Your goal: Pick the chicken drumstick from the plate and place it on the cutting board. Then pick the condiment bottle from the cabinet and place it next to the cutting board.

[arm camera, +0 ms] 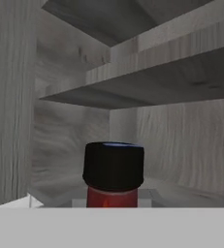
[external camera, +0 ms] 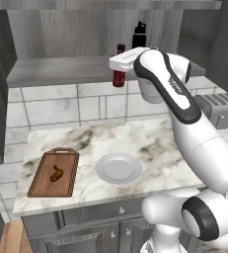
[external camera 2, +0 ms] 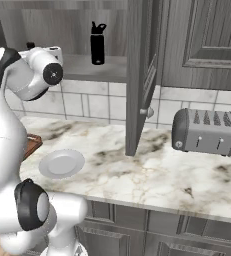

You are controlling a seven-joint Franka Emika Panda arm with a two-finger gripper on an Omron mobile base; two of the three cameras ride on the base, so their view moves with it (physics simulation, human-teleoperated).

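Red and dark-capped, the condiment bottle (external camera: 119, 74) hangs in front of the cabinet (external camera: 61, 69), its lower body showing below the white hand against the tiled backsplash (external camera: 66, 106) rather than standing on the shelf. Seen from the hand view, the bottle's black cap (arm camera: 113, 165) and a strip of its red neck sit dead centre, close to the camera, with the wood-grain cabinet walls behind. The gripper (external camera: 119, 66) is wrapped around the bottle's upper part, and its fingers must be clamped on it, since it hangs in the air.

Behind the bottle, 1 taller black bottle (external camera: 139, 35) stands on the cabinet shelf. Below the cabinet, on the marble counter (external camera: 150, 143), the cutting board (external camera: 41, 180) lies towards the left with the chicken drumstick (external camera: 57, 173) on it. The plate (external camera: 118, 168) sits just right of the board. A toaster (external camera 2: 209, 132) stands further right, past the open cabinet door (external camera 2: 139, 75).
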